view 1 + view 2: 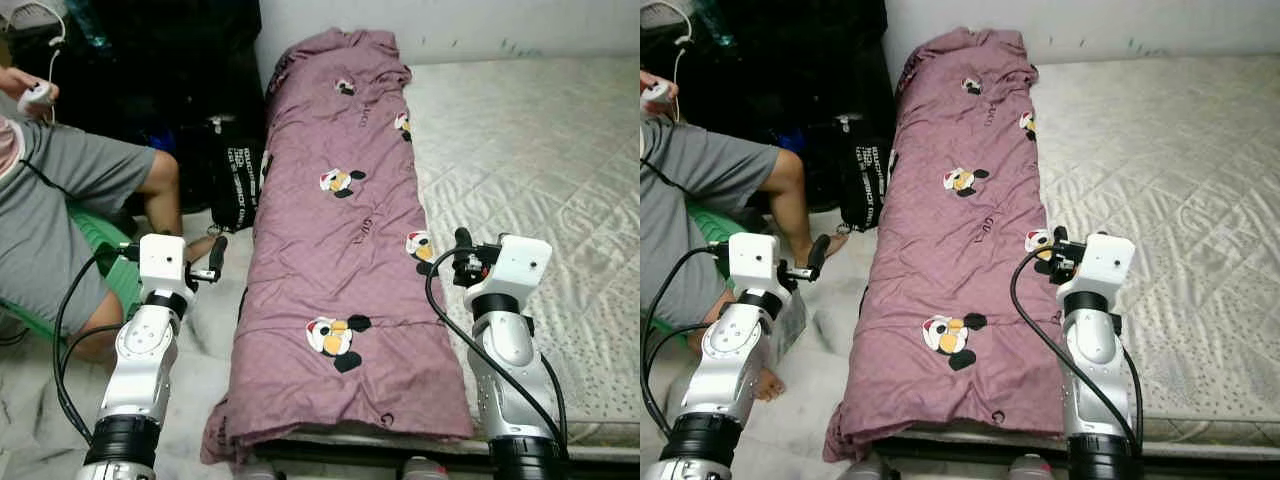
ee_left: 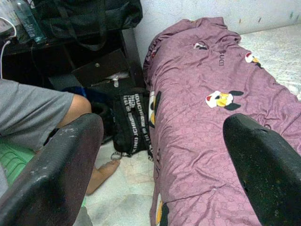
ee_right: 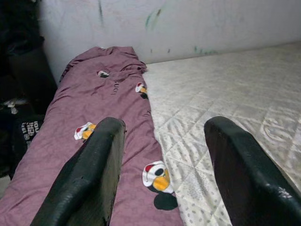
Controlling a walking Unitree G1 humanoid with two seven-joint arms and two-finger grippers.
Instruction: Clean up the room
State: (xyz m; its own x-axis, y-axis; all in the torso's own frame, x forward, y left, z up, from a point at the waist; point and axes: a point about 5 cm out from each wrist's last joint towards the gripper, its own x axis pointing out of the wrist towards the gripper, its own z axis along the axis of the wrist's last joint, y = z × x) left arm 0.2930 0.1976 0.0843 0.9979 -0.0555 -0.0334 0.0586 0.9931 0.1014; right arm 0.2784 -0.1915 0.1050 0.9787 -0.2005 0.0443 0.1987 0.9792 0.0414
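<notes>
Nearest the robot, both silver arms were raised level at either side of the long mauve quilted blanket with cartoon-mouse prints [image 1: 340,260], which lay folded into a narrow strip along the left edge of the pale quilted mattress [image 1: 540,150], its near end drooping over the foot of the bed. The left gripper [image 1: 216,258] hung off the bed over the floor gap, its two black fingers spread apart and holding nothing; the right gripper [image 1: 462,255] hovered at the blanket's right edge where cloth meets mattress, fingers likewise parted and empty. That symmetric pose reads as framing the blanket's width, though whether it awaited folding or had been laid so could not be settled. Beside the bed a black bag with white lettering [image 1: 233,180] leaned against the mattress side, and a person in grey shorts [image 1: 60,210] sat left holding a small white controller [image 1: 36,95]. Farther back, the dark furniture [image 2: 94,28] was too shadowed to read, and the blanket's far end bunched against the white wall [image 3: 164,23].
</notes>
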